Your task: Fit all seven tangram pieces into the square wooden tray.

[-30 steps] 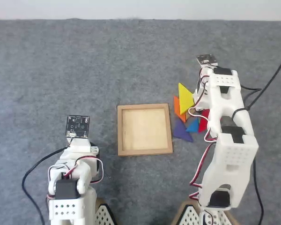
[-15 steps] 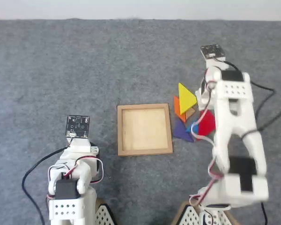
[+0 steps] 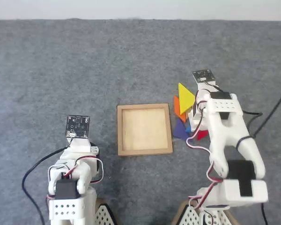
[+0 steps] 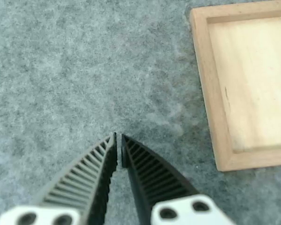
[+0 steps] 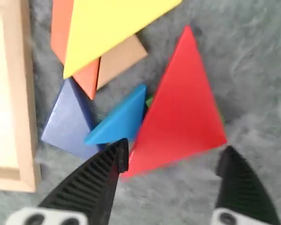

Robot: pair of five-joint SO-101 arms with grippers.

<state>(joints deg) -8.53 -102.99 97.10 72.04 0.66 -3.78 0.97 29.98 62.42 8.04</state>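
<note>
Left gripper (image 4: pixel 118 140): jaws closed tip to tip with nothing between them, low over the grey felt table cover (image 3: pixel 61 61), close to its arm's base. The square wooden tray (image 4: pixel 202 70) lies just ahead and to its right, not touching it. The tray floor is bare wood.

Right gripper (image 5: pixel 174 151): jaws spread wide, gripping nothing, over the near edge of the piece cluster right of the tray. The large red triangle (image 5: pixel 182 108) lies flat in the span between the two fingertips. One fingertip (image 5: pixel 118 149) is at the triangle's near corner; can't tell if it touches.

Cluster, going outward:
- The light blue piece (image 5: pixel 119 122) is tilted against the red triangle's tray-side edge.
- A green sliver (image 5: pixel 149 101) shows at that joint, mostly hidden.
- The dark blue-purple triangle (image 5: pixel 68 124) is just beside the tray rim and touches the light blue piece.
- The plain wood-coloured piece (image 5: pixel 119 58) and the orange piece (image 5: pixel 63 28) sit side by side.
- The large yellow triangle (image 5: pixel 107 28) is farthest out and overlaps both of them.

All seven pieces are on the cover, outside the tray.
</note>
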